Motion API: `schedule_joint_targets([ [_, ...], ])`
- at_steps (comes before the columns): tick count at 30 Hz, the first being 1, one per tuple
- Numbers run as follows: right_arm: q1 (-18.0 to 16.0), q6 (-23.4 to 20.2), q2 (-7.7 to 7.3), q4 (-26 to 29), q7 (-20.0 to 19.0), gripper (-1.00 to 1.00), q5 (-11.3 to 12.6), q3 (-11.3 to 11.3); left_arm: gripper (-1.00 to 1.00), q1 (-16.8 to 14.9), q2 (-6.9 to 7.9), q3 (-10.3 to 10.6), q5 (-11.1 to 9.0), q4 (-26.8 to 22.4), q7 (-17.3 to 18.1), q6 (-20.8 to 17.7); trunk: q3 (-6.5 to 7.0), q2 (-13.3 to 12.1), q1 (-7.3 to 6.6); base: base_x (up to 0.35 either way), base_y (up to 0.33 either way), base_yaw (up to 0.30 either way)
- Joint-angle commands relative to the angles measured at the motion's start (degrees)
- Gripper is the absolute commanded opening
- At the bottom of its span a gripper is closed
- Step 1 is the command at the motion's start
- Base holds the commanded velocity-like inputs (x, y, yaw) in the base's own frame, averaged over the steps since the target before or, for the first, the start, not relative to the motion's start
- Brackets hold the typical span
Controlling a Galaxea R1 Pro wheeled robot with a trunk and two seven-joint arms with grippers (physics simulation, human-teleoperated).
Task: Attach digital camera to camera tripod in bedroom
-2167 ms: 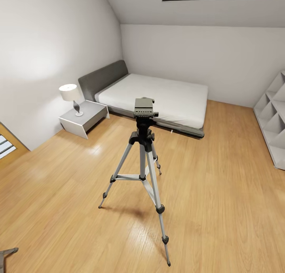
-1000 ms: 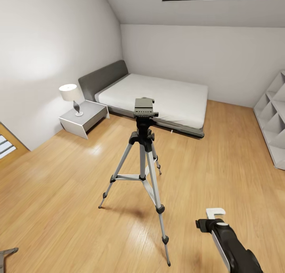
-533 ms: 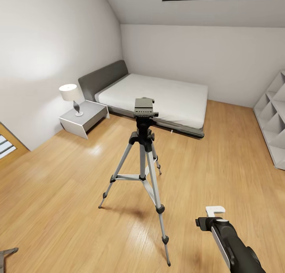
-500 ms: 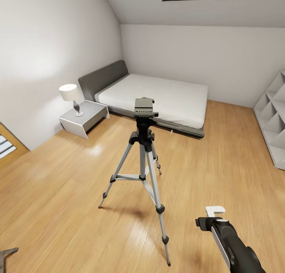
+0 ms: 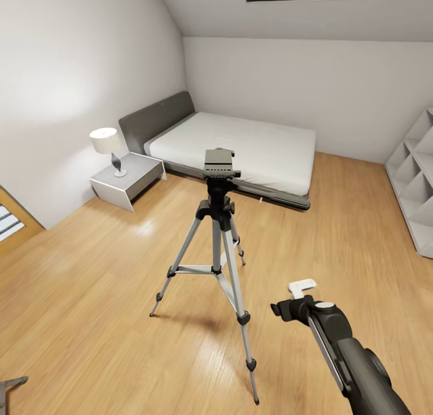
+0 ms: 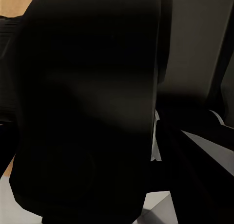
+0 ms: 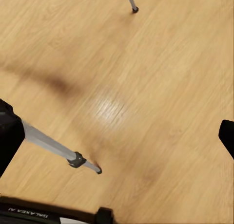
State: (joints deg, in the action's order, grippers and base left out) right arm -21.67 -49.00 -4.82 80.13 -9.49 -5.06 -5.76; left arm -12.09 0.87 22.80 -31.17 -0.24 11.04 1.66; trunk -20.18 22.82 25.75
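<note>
The camera tripod (image 5: 218, 234) stands on the wood floor mid-room, its grey-black head plate (image 5: 218, 162) bare on top. My right gripper (image 5: 290, 299) hovers low to the right of the tripod, beside its near leg and well below the head plate. It is open, with nothing between its fingers (image 7: 9, 136). Under it the right wrist view shows a silver tripod leg (image 7: 48, 143) and the floor. In the left wrist view a matte-black body, the digital camera (image 6: 87, 112), sits tight against the lens in my left gripper's hold.
The low grey bed (image 5: 240, 147) lies behind the tripod. A white nightstand (image 5: 127, 180) with a lamp (image 5: 108, 147) stands at the left wall. White shelving (image 5: 418, 180) lines the right wall. Open wood floor (image 5: 90, 295) surrounds the tripod.
My right arm has come up into the head view from the lower right and moved up and left toward the tripod. The tripod and the view itself have not shifted.
</note>
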Motion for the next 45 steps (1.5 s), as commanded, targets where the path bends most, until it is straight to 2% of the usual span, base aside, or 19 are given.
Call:
schedule_joint_targets([
  [1,0.0,-0.3,-0.03,0.2,-0.4,1.00,-0.6,-0.4,-1.00,0.0,0.01,0.5,-0.5,0.1,0.3,0.2,-0.09,0.1,0.03,0.000,0.000,0.000],
  [6,0.0,-0.6,-0.02,0.5,-0.5,1.00,-0.6,-1.3,-1.00,0.0,0.01,0.5,-0.4,0.1,0.3,0.2,-0.09,0.1,0.03,0.000,0.000,0.000],
  [13,0.0,-1.5,-0.08,0.7,-0.6,1.00,-0.6,-1.3,-1.00,0.0,0.01,0.5,-0.5,0.1,0.3,0.2,-0.09,0.1,0.03,0.000,0.000,0.000],
  [19,0.0,-4.6,-0.13,3.1,-0.9,1.00,-0.2,-1.3,-1.00,0.0,0.01,0.5,-0.5,0.1,0.3,0.2,-0.09,0.1,0.03,0.000,0.000,0.000],
  [23,0.0,-8.6,-0.11,5.9,-1.2,1.00,0.1,-1.5,-1.00,0.0,0.01,0.5,-0.4,0.1,0.3,0.2,-0.09,0.1,0.03,0.000,0.000,0.000],
  [25,0.0,-10.7,-0.06,6.9,-2.0,1.00,0.2,-2.1,-1.00,0.0,0.01,0.5,-0.4,0.1,0.3,0.2,-0.09,0.1,0.03,0.000,0.000,0.000],
  [27,0.0,-11.0,-0.02,7.3,-2.6,1.00,0.2,-2.7,-1.00,0.0,0.01,0.5,-0.4,0.1,0.3,0.2,-0.09,0.1,0.03,0.000,0.000,0.000],
  [33,0.0,-11.0,1.51,8.2,-4.6,1.00,0.2,-4.4,-1.00,0.0,0.01,0.5,-0.4,0.1,0.3,0.2,-0.09,0.1,0.03,0.000,0.000,0.000],
  [38,0.0,-11.0,2.95,8.6,-4.9,1.00,0.2,-4.7,-1.00,0.0,0.01,0.5,-0.4,0.1,0.3,0.2,-0.09,0.1,0.03,0.000,0.000,0.000],
  [45,0.0,-11.0,3.67,8.7,-5.0,1.00,0.2,-4.8,-1.00,0.0,0.01,0.6,-0.4,0.1,0.3,0.2,-0.09,0.1,0.03,0.000,0.000,0.000],
])
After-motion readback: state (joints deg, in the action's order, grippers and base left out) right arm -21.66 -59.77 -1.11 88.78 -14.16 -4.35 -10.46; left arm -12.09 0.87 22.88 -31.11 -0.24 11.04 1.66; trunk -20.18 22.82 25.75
